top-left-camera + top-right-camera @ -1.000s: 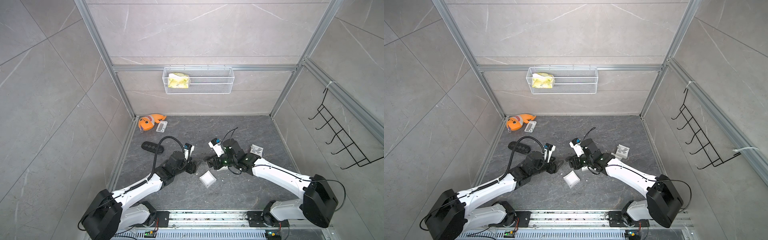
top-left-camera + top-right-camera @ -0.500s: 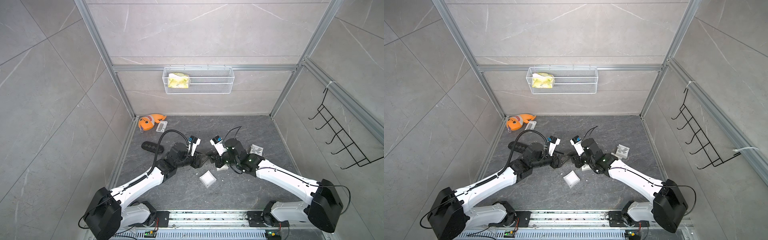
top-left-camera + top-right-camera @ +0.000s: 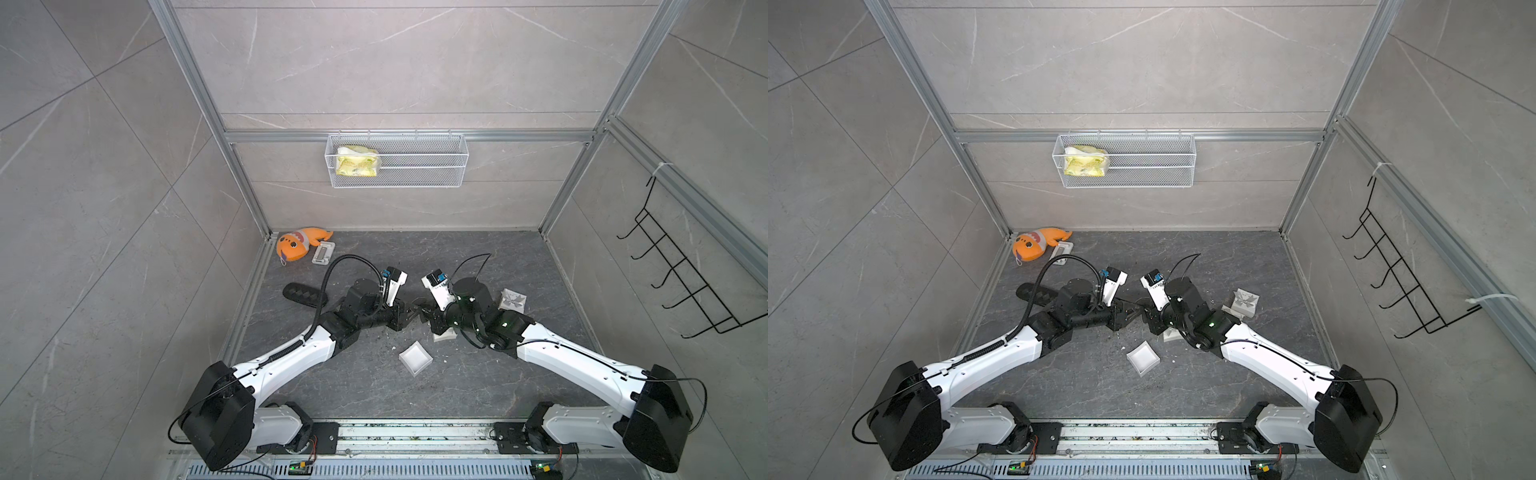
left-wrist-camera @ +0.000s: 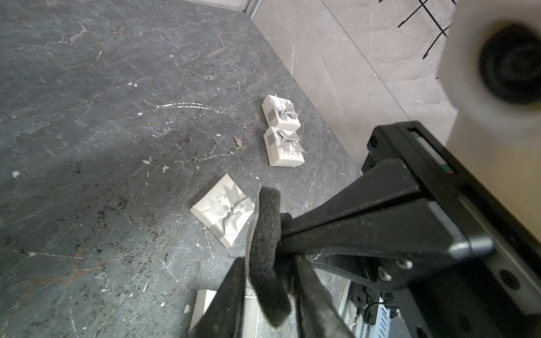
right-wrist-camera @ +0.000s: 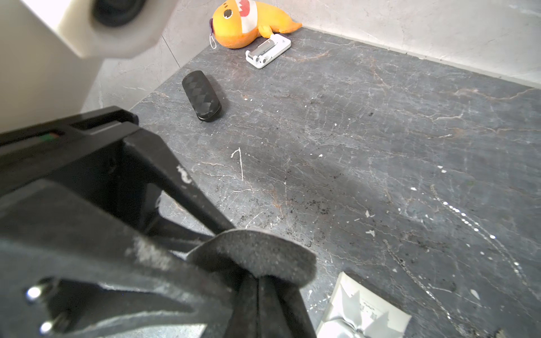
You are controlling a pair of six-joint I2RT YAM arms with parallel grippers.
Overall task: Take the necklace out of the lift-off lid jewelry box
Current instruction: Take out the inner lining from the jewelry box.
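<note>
You are viewing both grippers meeting over the middle of the tabletop. The right gripper is pinching its jaws together on the edge of a dark foam pad, likely the box's insert. The left gripper is standing with one jaw on each face of the same pad and appears to be pressing it.

The necklace is lying loose on the tabletop, outside every box, just beside the closed bowed boxes. It is lying beyond the grippers, on the right arm's side, so you are treating the right arm as the nearer. Its two strands are running roughly crosswise to the left gripper's reach.

An open white box is sitting well apart from the necklace, nearer the arm bases.

A bowed lid is carrying small print that is proving too small to read. No brand is showing legibly anywhere.
</note>
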